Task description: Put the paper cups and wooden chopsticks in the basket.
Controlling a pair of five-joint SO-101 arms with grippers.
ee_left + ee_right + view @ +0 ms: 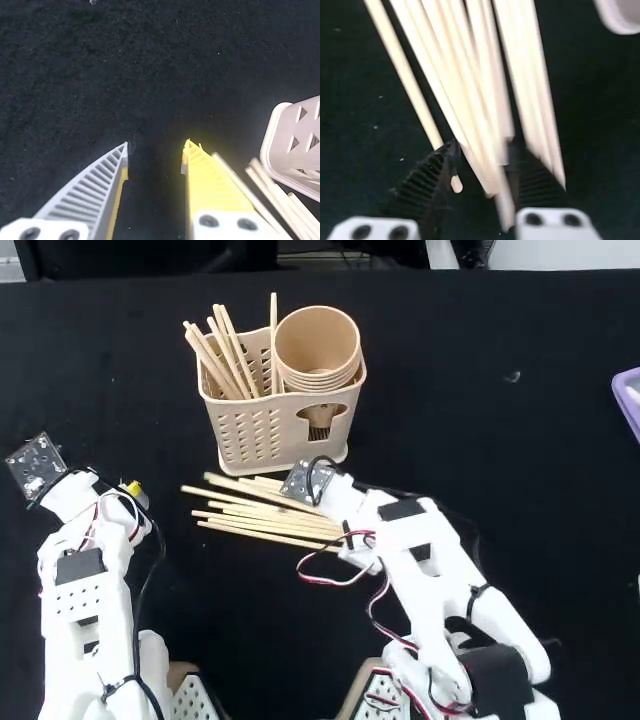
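Toward the table's (520,540) far edge: basket (270,425), paper cups (317,345) nested inside. Just nearer: loose chopsticks (260,515), lying left to right. Astride their right ends, fingers parted: right gripper (482,170). Near left ends, agape: left gripper (155,150).

Bare black table (480,440) lies open on both sides of the basket (270,435) and between the parted jaws of the left gripper (155,150). The basket's front is blocked by loose chopsticks (260,515) and the right arm (420,560). Standing chopsticks (225,355) and stacked paper cups (317,345) crowd its mouth.
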